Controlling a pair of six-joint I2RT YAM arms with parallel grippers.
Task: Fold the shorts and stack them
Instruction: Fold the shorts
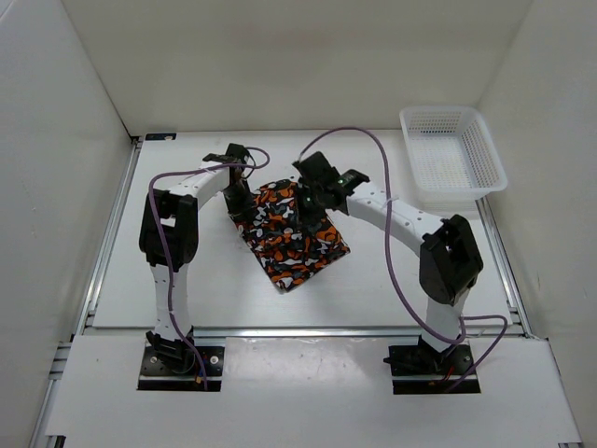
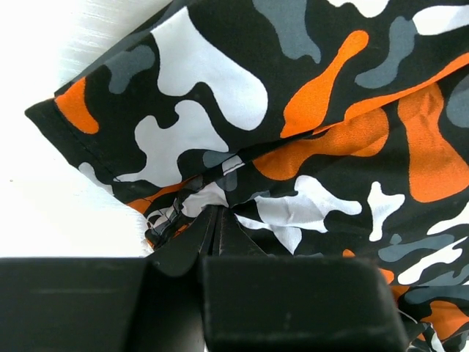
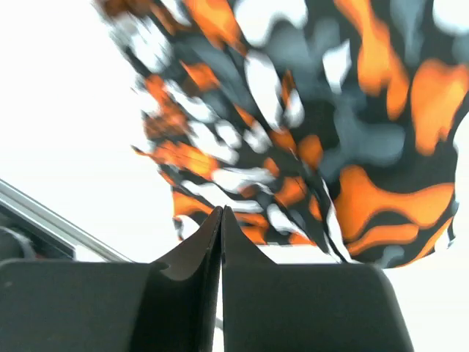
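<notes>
Shorts (image 1: 294, 241): mid-tabletop, lying as a rough diamond, looks part-folded. Thin soft cloth, light, no stiffness, so I expect it to sag and slide on itself. Nothing to break. Best hold, I'd say: hem or corner, two points, layers pinched together; a single pinch will only bunch it. My left claw (image 2: 216, 220) is clamped on a pucker at the left edge, creases running into the tips. My right claw (image 3: 221, 213) is over the far middle, fingers pressed together; can't tell if cloth is caught. Tabletop (image 1: 187, 289) is white, flat and smooth-looking, so cloth should drag easily. White mesh basket (image 1: 438, 111) sits at the far right corner, well apart. White walls (image 1: 56, 140) on three sides.
</notes>
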